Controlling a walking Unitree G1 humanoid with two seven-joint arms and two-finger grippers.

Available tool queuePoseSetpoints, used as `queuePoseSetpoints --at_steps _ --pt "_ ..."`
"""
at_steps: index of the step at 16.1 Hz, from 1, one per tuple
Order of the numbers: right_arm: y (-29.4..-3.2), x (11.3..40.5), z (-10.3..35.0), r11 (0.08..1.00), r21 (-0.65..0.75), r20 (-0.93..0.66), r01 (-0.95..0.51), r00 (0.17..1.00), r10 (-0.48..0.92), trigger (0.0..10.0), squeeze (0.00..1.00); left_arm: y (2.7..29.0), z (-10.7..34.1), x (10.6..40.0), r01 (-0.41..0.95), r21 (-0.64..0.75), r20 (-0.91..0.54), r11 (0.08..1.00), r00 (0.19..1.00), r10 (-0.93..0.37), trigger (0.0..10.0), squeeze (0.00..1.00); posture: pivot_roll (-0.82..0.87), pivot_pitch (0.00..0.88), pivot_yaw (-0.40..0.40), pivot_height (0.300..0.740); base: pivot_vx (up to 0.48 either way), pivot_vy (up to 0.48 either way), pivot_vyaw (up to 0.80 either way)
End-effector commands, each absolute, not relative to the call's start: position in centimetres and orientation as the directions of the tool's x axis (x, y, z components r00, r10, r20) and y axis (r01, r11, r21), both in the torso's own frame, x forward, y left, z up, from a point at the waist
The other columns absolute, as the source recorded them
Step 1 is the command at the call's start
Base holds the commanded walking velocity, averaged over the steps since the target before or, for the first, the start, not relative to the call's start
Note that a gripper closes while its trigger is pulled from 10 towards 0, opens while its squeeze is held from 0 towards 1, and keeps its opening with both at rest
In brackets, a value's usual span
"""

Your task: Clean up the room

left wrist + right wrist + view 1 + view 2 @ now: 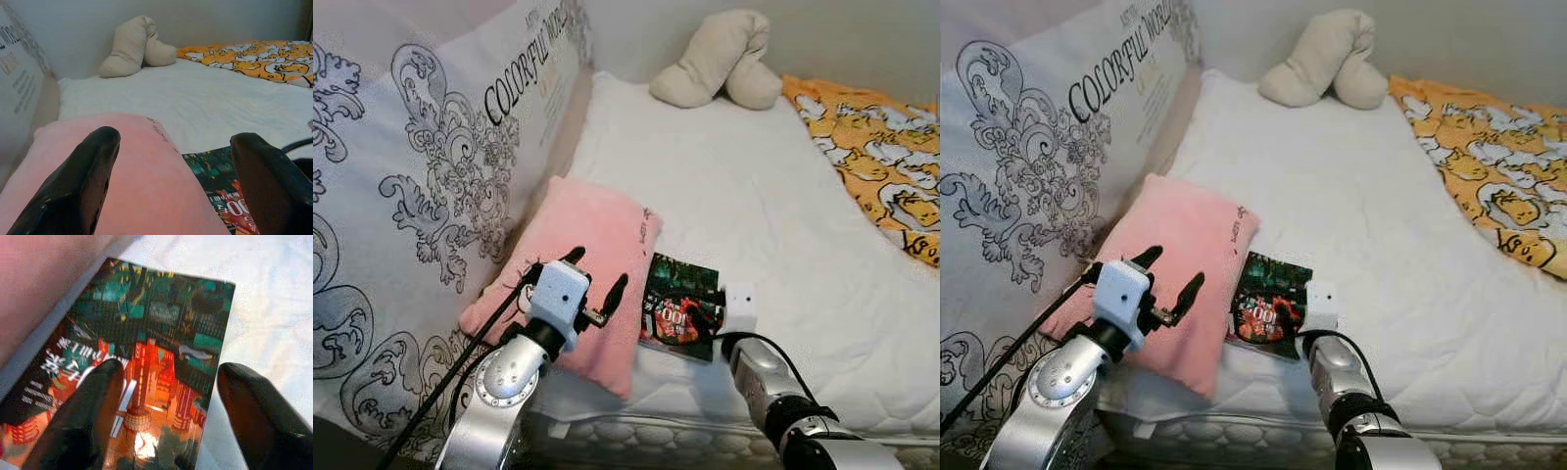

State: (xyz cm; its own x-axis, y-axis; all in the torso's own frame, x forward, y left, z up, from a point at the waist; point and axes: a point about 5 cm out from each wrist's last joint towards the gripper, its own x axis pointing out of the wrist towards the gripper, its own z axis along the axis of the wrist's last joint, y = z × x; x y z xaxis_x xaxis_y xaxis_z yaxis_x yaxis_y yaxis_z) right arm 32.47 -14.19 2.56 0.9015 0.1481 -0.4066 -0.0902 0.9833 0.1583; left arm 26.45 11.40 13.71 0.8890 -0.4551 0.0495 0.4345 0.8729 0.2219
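A pink pillow (592,259) lies on the white bed near its front edge. Beside it, flat on the sheet, is a book (677,294) with a green and red cover. My left gripper (598,267) hovers open just above the pillow's near end, nothing between its fingers (83,186). My right gripper (170,369) is open and low over the book's near part. One finger (93,416) is over the cover, the other (254,416) over the sheet past the book's edge. From the head, those fingers show left of the right wrist's white camera block (740,307).
A large white pillow with grey ornaments and lettering (411,176) leans along the left. A beige plush cushion (720,59) sits at the far end. An orange and yellow blanket (881,157) covers the right side. The mattress edge (656,431) runs just before me.
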Motion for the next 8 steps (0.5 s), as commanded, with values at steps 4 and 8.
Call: queuePoseSetpoints --at_steps 4,8 --pt "-16.8 33.1 4.4 0.995 0.057 -0.276 -0.079 0.957 0.092 10.0 1.00 11.1 13.2 27.6 0.383 0.125 0.039 0.915 0.920 -0.390 10.0 0.00 0.28 0.000 -0.075 0.740 0.000 0.000 0.00" --pt "-20.1 27.7 6.3 0.981 -0.183 0.034 0.071 0.997 -0.066 10.0 0.00 15.6 12.2 28.8 0.115 0.030 0.047 0.993 0.992 -0.116 10.0 0.00 0.23 0.000 -0.077 0.740 0.000 -0.360 0.00"
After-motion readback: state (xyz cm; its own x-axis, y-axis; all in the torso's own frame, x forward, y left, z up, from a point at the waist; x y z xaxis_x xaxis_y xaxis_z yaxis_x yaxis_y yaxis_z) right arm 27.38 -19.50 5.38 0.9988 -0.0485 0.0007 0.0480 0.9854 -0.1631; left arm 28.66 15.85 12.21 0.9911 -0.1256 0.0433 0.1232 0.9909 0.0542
